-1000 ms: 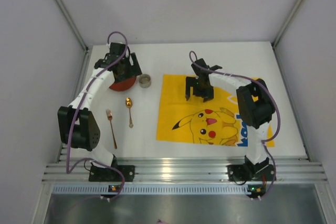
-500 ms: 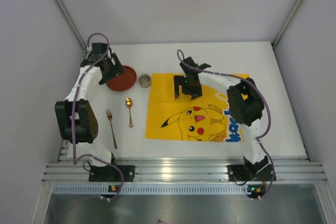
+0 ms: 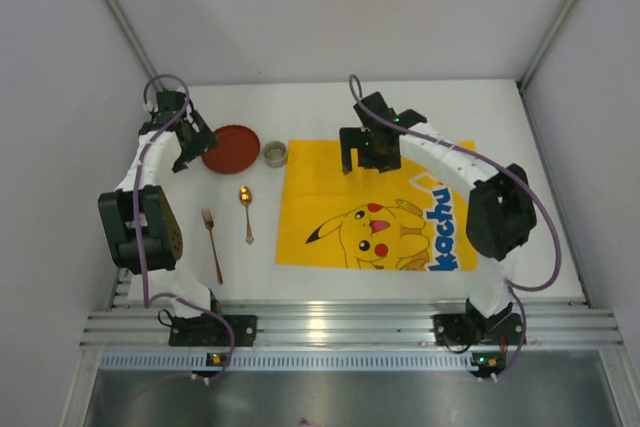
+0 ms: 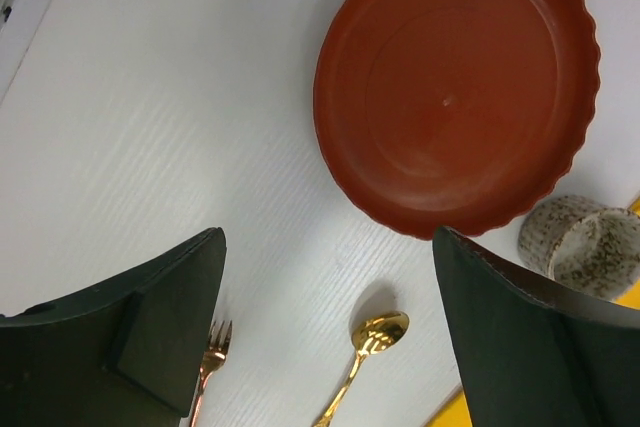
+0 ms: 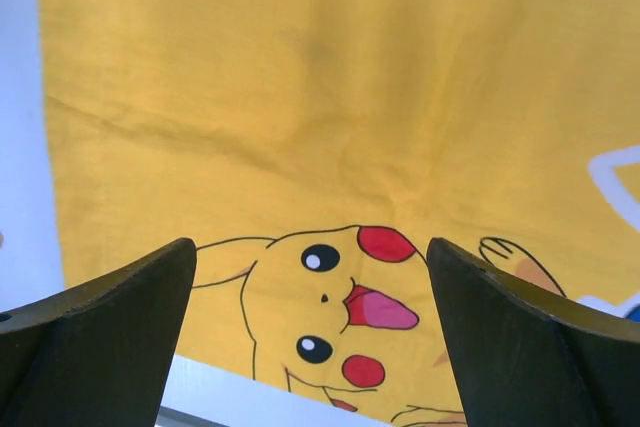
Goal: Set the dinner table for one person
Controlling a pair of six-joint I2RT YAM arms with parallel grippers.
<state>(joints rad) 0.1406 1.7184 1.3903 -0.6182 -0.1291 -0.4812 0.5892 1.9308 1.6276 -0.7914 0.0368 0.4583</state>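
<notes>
The white dinner table carries a yellow Pikachu mat right of centre. A red scalloped plate, a small speckled cup, a gold spoon and a copper fork lie to its left. My left gripper hovers open and empty just left of the plate. Its wrist view shows the plate, cup, spoon and fork past the gripper. My right gripper hangs open above the mat's far edge, nothing between its fingers.
Silver rails edge the near side, where both arm bases are bolted. Grey walls close in on the left, right and back. In the right wrist view, bare white tabletop shows left of the mat.
The mat slid left toward the cup, then stopped. My right gripper moved back toward the mat's far edge and opened a little wider. My left gripper swung left, off the plate.
</notes>
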